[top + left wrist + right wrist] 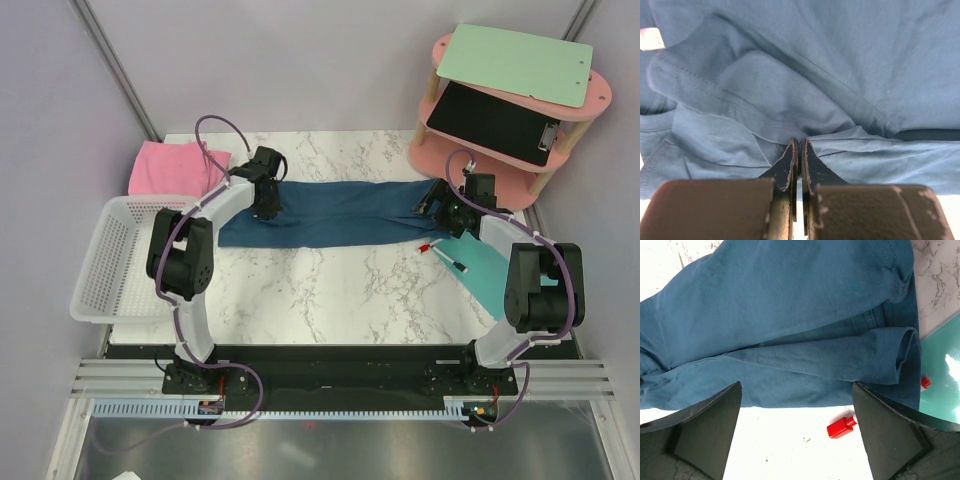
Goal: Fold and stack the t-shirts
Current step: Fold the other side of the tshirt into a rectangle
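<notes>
Just beside the teal t-shirt (pixel 340 215) — red-capped marker (pixel 447 257), turquoise mat (pixel 483 272).

Table (pixel 330 290): white marble top.
Teal t-shirt (pixel 340 215): spread between left gripper (pixel 268 208) and right gripper (pixel 438 212).
Pink t-shirt (pixel 168 167): folded, outward of left gripper.
Mat (pixel 487 268), marker (pixel 446 256): just in front of right gripper, possibly touching.

This is a robotics lab test cell. Two black-and-white robot arms, left (pixel 182 258) and right (pixel 538 285), are bolted to silver aluminium rails (pixel 340 378) at the near edge of a white marble-patterned table (pixel 350 290), with a white slotted cable duct (pixel 330 408) in front. Plain pale lilac panel walls (pixel 300 60) enclose it. Far right, a pink three-tier shelf (pixel 600 95) holds a mint-green clipboard (pixel 515 62) and a black clipboard (pixel 490 125).
</notes>
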`<state>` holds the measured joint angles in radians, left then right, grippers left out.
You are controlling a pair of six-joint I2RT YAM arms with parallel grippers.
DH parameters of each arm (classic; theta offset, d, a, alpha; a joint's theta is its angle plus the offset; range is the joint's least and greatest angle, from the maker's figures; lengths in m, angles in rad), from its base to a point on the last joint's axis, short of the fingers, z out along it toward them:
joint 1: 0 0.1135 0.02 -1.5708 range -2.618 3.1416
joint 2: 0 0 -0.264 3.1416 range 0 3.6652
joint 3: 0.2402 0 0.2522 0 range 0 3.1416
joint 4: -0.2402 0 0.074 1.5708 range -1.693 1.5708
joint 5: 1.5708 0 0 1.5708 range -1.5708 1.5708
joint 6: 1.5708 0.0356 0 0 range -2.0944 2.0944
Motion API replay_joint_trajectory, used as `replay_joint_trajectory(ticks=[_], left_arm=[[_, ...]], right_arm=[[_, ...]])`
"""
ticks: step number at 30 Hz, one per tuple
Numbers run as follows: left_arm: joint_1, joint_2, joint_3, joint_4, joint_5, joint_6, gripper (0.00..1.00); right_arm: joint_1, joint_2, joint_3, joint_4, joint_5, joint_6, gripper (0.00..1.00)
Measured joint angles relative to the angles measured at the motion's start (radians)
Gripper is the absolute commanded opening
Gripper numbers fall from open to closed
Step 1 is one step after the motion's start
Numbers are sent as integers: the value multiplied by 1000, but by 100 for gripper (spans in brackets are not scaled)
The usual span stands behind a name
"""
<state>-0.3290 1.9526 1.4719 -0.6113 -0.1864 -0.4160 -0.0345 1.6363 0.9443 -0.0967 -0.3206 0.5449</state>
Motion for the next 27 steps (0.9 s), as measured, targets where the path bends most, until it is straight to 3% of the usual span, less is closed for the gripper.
replay_joint_trajectory(ticks=[4, 10, 11, 12, 13, 16, 22, 27], left_arm=[[-1, 4, 58, -23, -21, 5, 2], [-1, 100, 317, -65, -50, 29, 5], [0, 129, 369, -73, -53, 35, 12], [0, 161, 426, -87, -56, 41, 26], [0, 197, 483, -101, -59, 47, 62], [1, 309, 634, -143, -68, 66, 83], [4, 362, 645, -220, -76, 66, 86], [3, 270, 476, -219, -76, 66, 83]], right_arm=[[0, 0, 0, 0, 3, 0, 98], [0, 0, 0, 0, 4, -2, 98], [0, 0, 0, 0, 4, -2, 98], [0, 0, 0, 0, 4, -3, 98], [0, 1, 0, 0, 4, -3, 98], [0, 2, 0, 0, 4, -3, 98], [7, -2, 3, -2, 21, -21, 98], [64, -5, 69, -66, 103, -66, 98]])
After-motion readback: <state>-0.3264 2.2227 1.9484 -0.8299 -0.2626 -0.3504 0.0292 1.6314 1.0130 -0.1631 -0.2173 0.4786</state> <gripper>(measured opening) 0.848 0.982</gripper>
